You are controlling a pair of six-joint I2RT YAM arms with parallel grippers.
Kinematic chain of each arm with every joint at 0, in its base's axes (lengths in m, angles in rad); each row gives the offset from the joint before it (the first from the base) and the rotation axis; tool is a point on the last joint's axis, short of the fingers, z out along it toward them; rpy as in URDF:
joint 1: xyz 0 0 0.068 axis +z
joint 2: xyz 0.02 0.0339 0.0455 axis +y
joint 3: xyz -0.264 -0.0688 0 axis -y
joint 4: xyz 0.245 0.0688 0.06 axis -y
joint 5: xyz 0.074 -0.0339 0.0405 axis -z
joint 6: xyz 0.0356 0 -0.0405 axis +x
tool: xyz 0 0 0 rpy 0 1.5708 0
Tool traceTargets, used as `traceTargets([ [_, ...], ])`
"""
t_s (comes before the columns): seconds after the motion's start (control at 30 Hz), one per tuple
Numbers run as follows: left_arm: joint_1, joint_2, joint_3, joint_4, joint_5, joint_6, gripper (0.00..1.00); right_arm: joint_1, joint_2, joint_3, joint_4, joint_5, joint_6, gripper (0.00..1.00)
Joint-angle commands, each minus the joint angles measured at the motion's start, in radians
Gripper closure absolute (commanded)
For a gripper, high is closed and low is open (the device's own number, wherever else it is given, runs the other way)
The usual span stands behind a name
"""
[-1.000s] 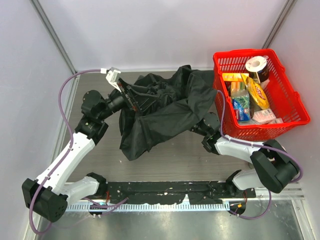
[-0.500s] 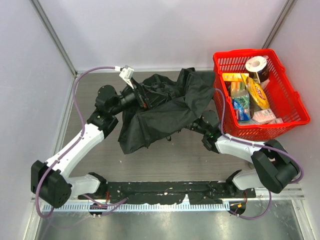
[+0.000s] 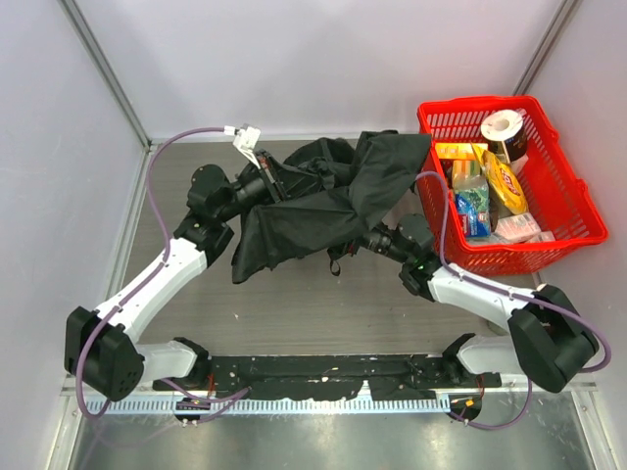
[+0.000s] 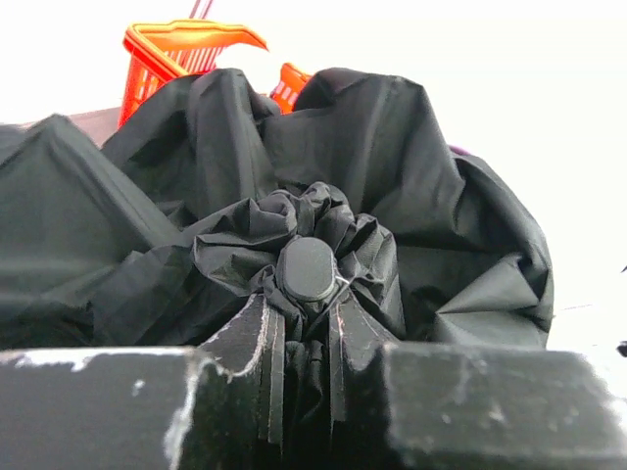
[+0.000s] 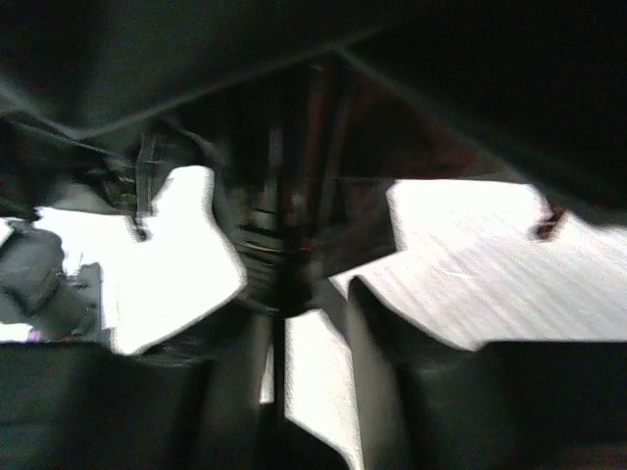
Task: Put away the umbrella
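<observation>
The black umbrella point(image 3: 323, 206) is held half-collapsed above the middle of the table, its canopy crumpled between both arms. My left gripper point(image 3: 272, 184) is at its left end. In the left wrist view that gripper point(image 4: 306, 311) is shut on bunched fabric just under the umbrella's round tip cap point(image 4: 309, 269). My right gripper point(image 3: 370, 238) reaches under the canopy's right side. In the right wrist view its jaws point(image 5: 309, 294) stand slightly apart with bright table showing between them. The dark ribbed handle point(image 5: 274, 245) sits just beyond the fingertips, blurred. The shaft is hidden by fabric.
A red basket point(image 3: 490, 257) full of groceries and a paper roll stands at the back right, close to the canopy's edge, and its rim point(image 4: 176, 44) shows behind the fabric. White walls enclose the table on three sides.
The left arm swung right to the canopy's top and its gripper closed on the tip. The right gripper's jaws loosened. The canopy drew up toward the back.
</observation>
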Motion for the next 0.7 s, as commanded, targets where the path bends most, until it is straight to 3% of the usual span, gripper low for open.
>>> traceTargets([
  [0.0, 0.02, -0.074, 0.009, 0.085, -0.063, -0.108, 1.0, 0.008, -0.069, 0.014, -0.131, 0.305, 0.096, 0.45],
  [0.13, 0.034, -0.157, 0.018, -0.052, -0.328, -0.134, 1.0, 0.022, -0.156, -0.041, -0.339, 0.409, 0.203, 0.36],
  [0.27, 0.036, -0.202, 0.053, -0.221, -0.54, -0.113, 1.0, 0.054, -0.336, -0.084, -0.484, 0.51, 0.233, 0.35],
  [0.37, 0.036, -0.232, 0.039, -0.295, -0.674, -0.139, 1.0, 0.19, -0.429, -0.034, -0.549, 0.591, 0.217, 0.35],
  [0.5, 0.036, -0.26, 0.013, -0.318, -0.731, -0.2, 1.0, 0.403, -0.382, 0.014, -0.369, 0.633, 0.202, 0.35],
  [0.67, 0.036, -0.266, 0.033, -0.35, -0.728, -0.225, 1.0, 0.52, -0.174, 0.091, -0.204, 0.556, 0.196, 0.37],
])
